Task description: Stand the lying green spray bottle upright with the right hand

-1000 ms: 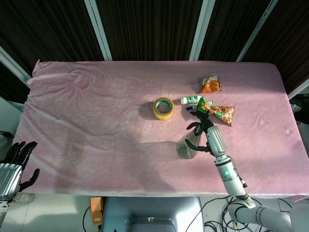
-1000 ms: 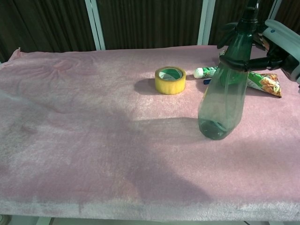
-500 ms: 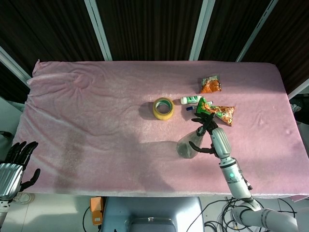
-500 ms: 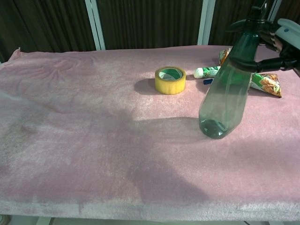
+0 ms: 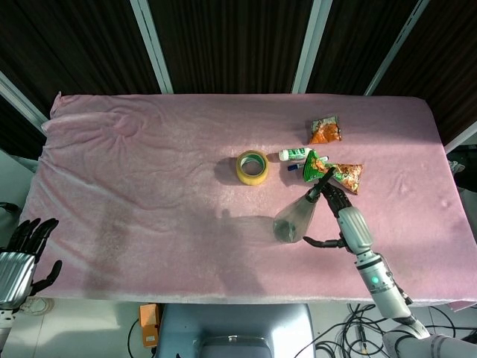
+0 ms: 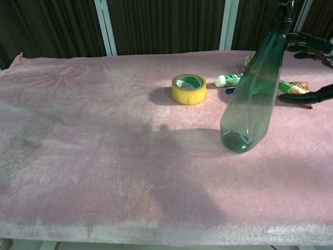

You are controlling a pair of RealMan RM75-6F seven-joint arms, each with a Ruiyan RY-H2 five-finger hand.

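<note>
Bottle (image 6: pixel 251 99) stands base-down on the table (image 5: pixel 149 186), toward the front edge on the right side, leaning a bit w/ its nozzle tipped to the far right. Your right hand (image 5: pixel 344 221) is just beside it, fingers spread, nothing held; contact w/ bottle not clear. Left hand (image 5: pixel 22 253) hangs off the front-left corner, open, idle. Step: release after uprighting, I judge. Next: back the right hand off slowly, clear of the neck, so the lean doesn't topple it.

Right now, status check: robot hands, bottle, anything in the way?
Right robot hand open beside the green spray bottle, which stands on its base. Left robot hand open, off the table. Tape roll and snack packet nearby, not blocking.
</note>
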